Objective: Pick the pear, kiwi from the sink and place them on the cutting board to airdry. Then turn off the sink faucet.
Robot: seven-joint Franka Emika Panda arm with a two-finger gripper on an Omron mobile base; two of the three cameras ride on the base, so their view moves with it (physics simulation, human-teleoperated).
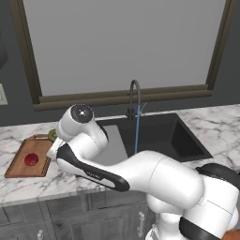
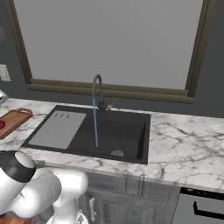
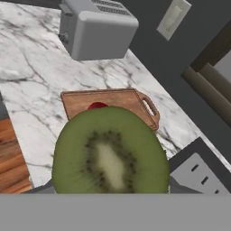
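Already the pear [image 1: 31, 159] lay on the cutting board [image 1: 21, 165] at the left edge of the left base view, a small red fruit near the board's middle. Just right of it, at the board's far corner, a sliver of olive green marked the kiwi [image 1: 51, 135], tucked against the arm's wrist. In the hand view the kiwi [image 3: 110, 155] filled the lower centre, its cut face toward the camera, with the board [image 3: 117, 101] and the pear [image 3: 96, 106] behind it toward the upper middle. The tool's tips were hidden behind the fruit, so I judged it clamped on the kiwi but could not see the contact itself.

Further right, in the centre of both base views, the sink faucet [image 1: 135, 96] ran a thin blue stream into the sink [image 2: 118, 131], set in the marble tabletop [image 2: 183, 148]. A grey toaster [image 3: 97, 27] stood at the upper left of the hand view.

The kiwi would probably be light, wet and a little soft (easy to bruise, easy to slip). A hold across its narrow middle with modest pressure seemed best, and it might roll once released on the board.
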